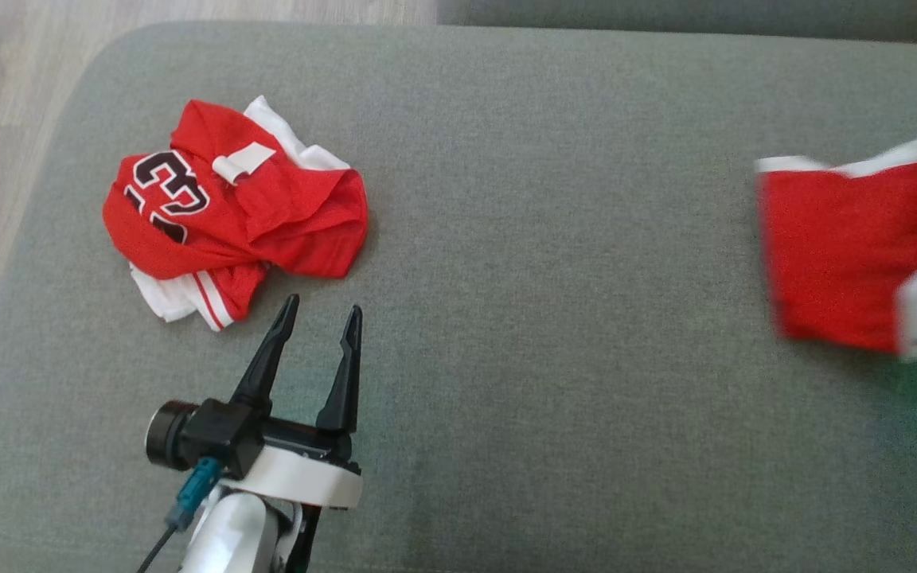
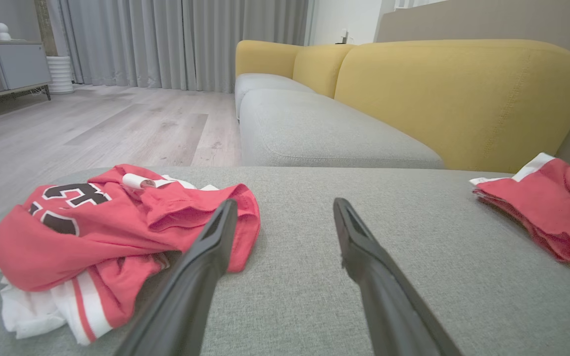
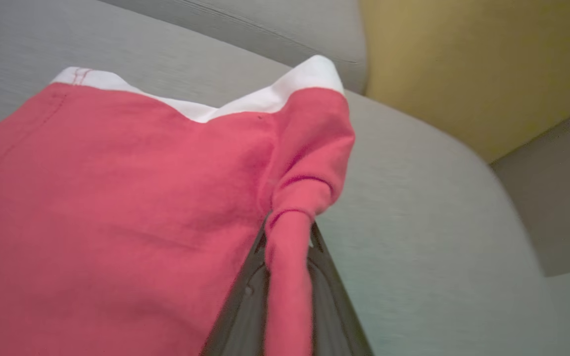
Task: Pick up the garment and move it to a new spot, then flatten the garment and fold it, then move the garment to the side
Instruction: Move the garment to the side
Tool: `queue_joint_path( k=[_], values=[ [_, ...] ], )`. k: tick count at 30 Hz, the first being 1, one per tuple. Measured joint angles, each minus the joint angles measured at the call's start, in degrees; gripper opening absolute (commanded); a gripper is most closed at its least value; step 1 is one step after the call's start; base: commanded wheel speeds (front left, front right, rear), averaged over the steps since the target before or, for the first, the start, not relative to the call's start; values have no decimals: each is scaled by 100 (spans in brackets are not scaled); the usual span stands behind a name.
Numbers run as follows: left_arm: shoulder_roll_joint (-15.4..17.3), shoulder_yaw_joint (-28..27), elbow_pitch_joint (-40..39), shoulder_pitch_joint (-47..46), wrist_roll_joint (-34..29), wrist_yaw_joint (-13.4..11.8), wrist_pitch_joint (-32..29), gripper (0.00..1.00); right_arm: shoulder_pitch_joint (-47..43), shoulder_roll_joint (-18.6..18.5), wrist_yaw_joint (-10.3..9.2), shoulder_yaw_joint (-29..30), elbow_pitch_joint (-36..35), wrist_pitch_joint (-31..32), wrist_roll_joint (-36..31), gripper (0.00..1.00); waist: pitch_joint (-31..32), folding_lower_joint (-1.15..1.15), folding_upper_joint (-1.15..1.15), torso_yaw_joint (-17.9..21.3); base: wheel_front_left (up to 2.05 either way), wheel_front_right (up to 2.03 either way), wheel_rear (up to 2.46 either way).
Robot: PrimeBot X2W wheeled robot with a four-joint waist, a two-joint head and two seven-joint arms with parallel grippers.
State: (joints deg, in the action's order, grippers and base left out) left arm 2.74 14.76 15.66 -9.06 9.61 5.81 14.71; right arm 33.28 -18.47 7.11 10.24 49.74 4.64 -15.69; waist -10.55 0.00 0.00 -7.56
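Jaws of the right gripper (image 3: 289, 230) clamp a bunched fold of the red, white-trimmed cloth garment (image 3: 117, 198); left gripper (image 1: 323, 306) wide open, empty, near a crumpled red numbered jersey (image 1: 228, 207)

The garment (image 3: 117, 207) is matt red cloth, the right gripper (image 3: 289, 232) pinching it smooth dark plastic, the sofa cushion (image 3: 413, 222) beneath coarse grey weave.

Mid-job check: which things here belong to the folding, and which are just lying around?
In the job: red garment with white hem, pinched in the right hand; grey cushion under it.
Lying about: crumpled numbered jersey, yellow sofa, wood floor.
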Motion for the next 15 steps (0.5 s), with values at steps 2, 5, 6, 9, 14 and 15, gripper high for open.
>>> queue_joint_path(
  k=[2,5,6,9,14,15],
  values=[
    [0,1,-29,-4,21,0,0,100,3,-400,0,21,-38,49,-100,0,-62,0,0,-9,0,0,0],
    [0,-2,-66,-9,47,1,0,100,18,-839,0,51,-70,70,-298,0,-161,0,0,-37,0,0,0],
    [0,-2,-67,-19,47,4,0,100,23,-943,0,88,-65,87,-314,0,-194,1,0,-50,0,0,0],
    [0,-7,-68,-124,47,9,0,100,29,-1109,0,235,-56,120,-386,0,-295,0,0,-114,0,0,0],
    [-1,-14,-80,-161,47,25,0,100,35,-1132,0,404,-53,118,-447,0,-362,1,0,-153,0,0,0],
    [-1,-19,-80,-161,47,25,0,100,38,-1132,0,426,-49,99,-466,0,-373,1,0,-156,0,0,0]
  ],
)
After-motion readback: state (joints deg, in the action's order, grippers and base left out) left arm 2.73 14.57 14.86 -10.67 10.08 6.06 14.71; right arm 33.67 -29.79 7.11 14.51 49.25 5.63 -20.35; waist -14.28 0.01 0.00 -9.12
